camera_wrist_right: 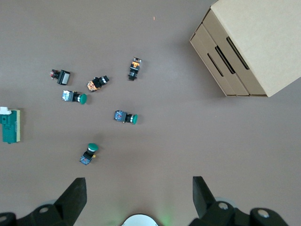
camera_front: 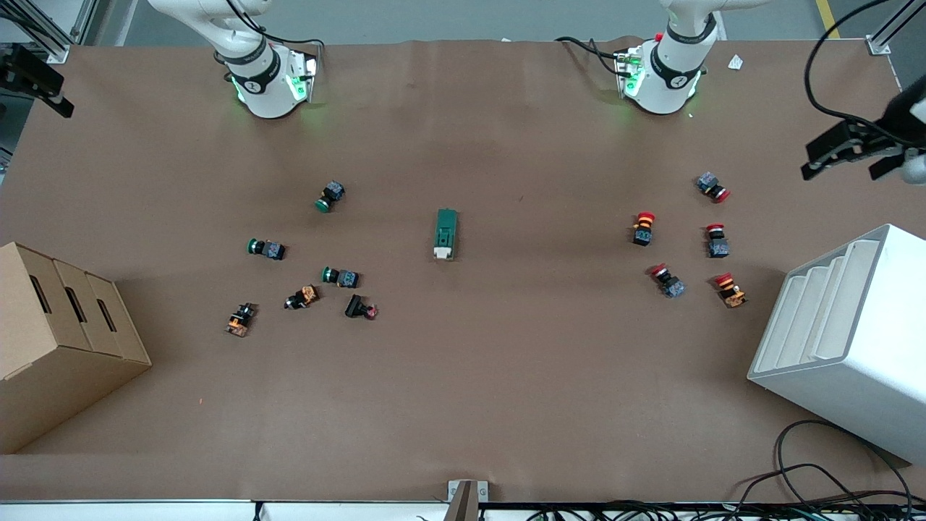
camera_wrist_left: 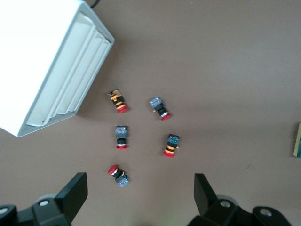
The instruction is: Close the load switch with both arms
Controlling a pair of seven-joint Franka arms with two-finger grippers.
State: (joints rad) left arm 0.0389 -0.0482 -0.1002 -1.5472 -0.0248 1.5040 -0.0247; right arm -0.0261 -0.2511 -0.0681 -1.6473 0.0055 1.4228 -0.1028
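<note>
The load switch (camera_front: 446, 234) lies mid-table, a dark green block with its white lever tab at the end nearer the front camera. It also shows at the edge of the left wrist view (camera_wrist_left: 297, 140) and of the right wrist view (camera_wrist_right: 10, 126). My left gripper (camera_front: 846, 163) hangs high over the left arm's end of the table, open (camera_wrist_left: 141, 193), with red push-buttons below it. My right gripper (camera_front: 43, 90) hangs high over the right arm's end, open (camera_wrist_right: 139, 195) and holding nothing. Both are well apart from the switch.
Several red push-buttons (camera_front: 644, 228) lie toward the left arm's end, beside a white slotted rack (camera_front: 846, 333). Green and orange push-buttons (camera_front: 340, 276) are scattered toward the right arm's end, near a cardboard box (camera_front: 58, 340). Cables (camera_front: 810, 477) trail along the front edge.
</note>
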